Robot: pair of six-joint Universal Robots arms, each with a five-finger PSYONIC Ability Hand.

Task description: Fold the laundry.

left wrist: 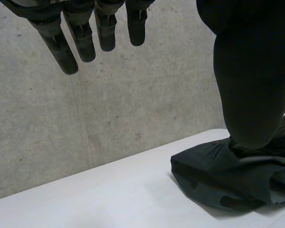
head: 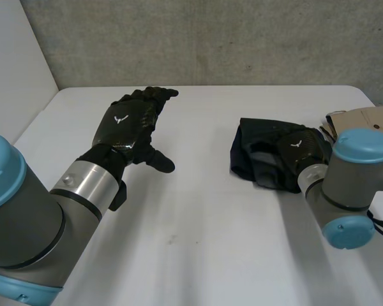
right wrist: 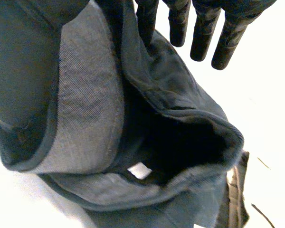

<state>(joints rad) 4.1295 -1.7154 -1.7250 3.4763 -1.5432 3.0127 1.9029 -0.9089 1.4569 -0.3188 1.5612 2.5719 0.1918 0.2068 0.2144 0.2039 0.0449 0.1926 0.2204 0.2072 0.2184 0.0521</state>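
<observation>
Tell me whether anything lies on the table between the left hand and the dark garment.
Nothing visible: bare white table separates the left hand from the dark garment, on which the right hand rests.

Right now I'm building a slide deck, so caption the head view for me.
Right hand lies on a crumpled dark garment; left hand hovers open above the white table.

Light: bright, even.
Glare: smooth white table (right wrist: 275,118) washed out.
Shadow: soft, beneath crumpled dark cloth garment (left wrist: 218,180).
</observation>
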